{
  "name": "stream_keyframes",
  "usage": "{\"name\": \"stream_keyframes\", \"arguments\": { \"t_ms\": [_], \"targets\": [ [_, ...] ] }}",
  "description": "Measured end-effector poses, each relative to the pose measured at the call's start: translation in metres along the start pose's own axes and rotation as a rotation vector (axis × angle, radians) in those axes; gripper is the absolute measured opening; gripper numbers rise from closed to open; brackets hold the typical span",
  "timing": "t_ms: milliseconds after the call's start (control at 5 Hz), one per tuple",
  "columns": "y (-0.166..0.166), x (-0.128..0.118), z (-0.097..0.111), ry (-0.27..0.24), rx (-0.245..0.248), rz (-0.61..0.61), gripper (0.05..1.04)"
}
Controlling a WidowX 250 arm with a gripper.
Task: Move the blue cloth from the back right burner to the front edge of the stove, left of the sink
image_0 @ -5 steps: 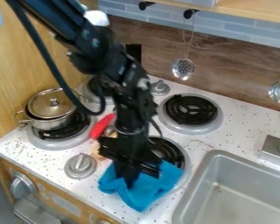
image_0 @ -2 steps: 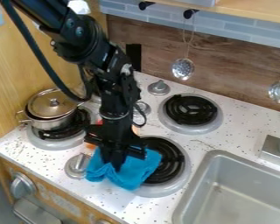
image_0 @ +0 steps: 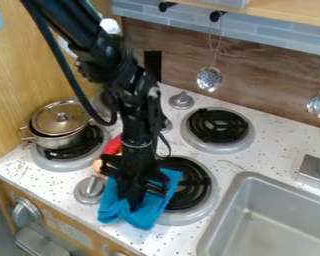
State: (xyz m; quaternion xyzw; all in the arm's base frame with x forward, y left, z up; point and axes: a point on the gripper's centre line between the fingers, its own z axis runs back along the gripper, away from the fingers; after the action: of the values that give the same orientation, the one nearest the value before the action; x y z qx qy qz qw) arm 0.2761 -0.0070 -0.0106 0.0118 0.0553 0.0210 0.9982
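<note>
Black claw pinches a blue cloth beside the near burner

The claw is narrow, closed on the blue cloth, whose folds bunch around its tips and partly hide them. The cloth spreads below the claw and to its right, overlapping the edge of the near coil burner. Just left of the claw stands a silver knob; above it, partly behind the arm, lies a red object. Farther up and left, a lidded metal pot sits on another burner. Up and right of the claw are the far coil burner and a second knob. Well to the right, past the near burner, is the grey sink. High above and right, a slotted spoon and a ladle hang before the wood-look wall panel.
</note>
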Motion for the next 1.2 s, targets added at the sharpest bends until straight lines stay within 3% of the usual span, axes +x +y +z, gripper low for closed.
{"name": "stream_keyframes", "arguments": {
  "t_ms": [200,800,1000,1200],
  "targets": [
    [-0.006,0.001,0.0,0.037,-0.006,-0.072,0.082],
    [-0.033,0.001,0.004,0.026,-0.006,-0.167,0.105],
    [-0.041,0.0,0.013,0.014,0.001,-0.183,0.272],
    [-0.056,0.006,0.048,-0.115,-0.005,-0.22,0.536]
  ]
}}
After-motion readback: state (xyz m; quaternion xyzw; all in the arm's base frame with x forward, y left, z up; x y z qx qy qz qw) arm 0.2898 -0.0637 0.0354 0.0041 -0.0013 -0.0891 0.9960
